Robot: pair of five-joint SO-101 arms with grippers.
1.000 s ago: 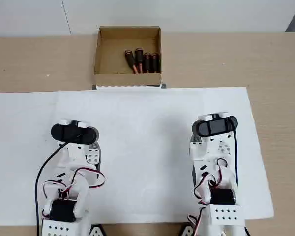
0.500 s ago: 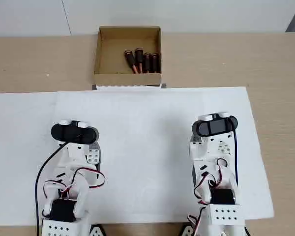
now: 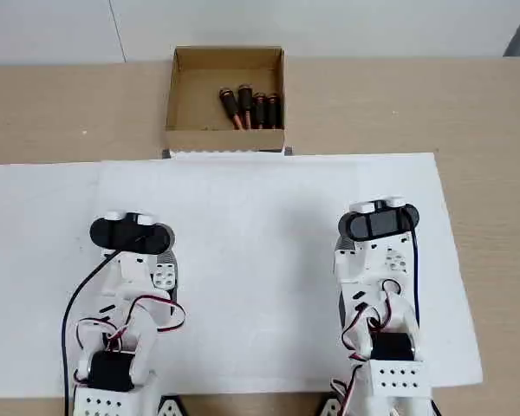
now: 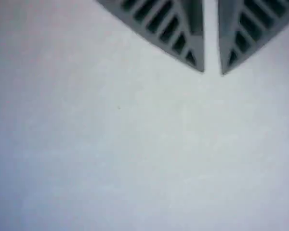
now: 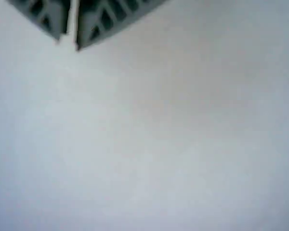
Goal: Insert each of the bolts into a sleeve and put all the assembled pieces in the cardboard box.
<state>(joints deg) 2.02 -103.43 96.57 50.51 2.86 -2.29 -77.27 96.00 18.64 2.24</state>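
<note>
Four dark, copper-tipped bolt-and-sleeve assemblies (image 3: 252, 107) lie inside the open brown cardboard box (image 3: 184, 95); left gripper (image 4: 212, 72) and right gripper (image 5: 68, 44), clenched empty well short of it, probably need only park clear.

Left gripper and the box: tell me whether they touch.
Apart. The high view shows the box far from both arms, across white paper; the left wrist view shows the left gripper over bare paper.

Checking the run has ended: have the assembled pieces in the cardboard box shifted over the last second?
No. The four assembled pieces lie unchanged by the right wall of the cardboard box, none nearer its front wall.
</note>
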